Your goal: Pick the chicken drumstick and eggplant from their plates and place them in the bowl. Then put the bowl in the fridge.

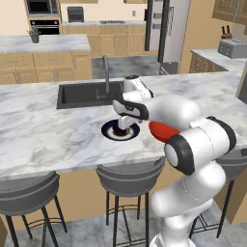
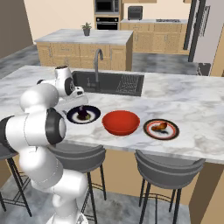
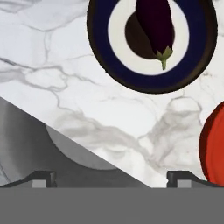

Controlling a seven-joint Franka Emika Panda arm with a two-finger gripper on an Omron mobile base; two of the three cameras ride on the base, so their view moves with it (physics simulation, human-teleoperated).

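A white Franka arm reaches over the near edge of a marble island counter [image 2: 183,94], above 3 grey bar stools [image 2: 166,168]. Its gripper [image 3: 109,177] hangs with both dark fingertips spread wide and nothing between them, above the counter's front edge and just short of the black-rimmed plate [image 3: 98,57]. In the left base view the gripper [image 1: 124,123] sits over that plate [image 1: 108,131].

The eggplant [image 3: 154,27], dark purple with a green stem, lies on the plate's dark centre and white ring; it appears as a small dark piece in the right base view [image 2: 82,113].

Just beside that plate stands the glossy red bowl [image 2: 121,122], with nothing in it, and its rim shows at the edge of the hand view [image 3: 213,144]. On the bowl's other side, the chicken drumstick [image 2: 158,127] rests on the reddish-brown-rimmed plate [image 2: 151,133].

Beyond them, a dark sink [image 2: 109,83] with a curved faucet [image 2: 97,59] is set into the counter. Farther back stands the grey fridge [image 1: 166,31], with both doors open.
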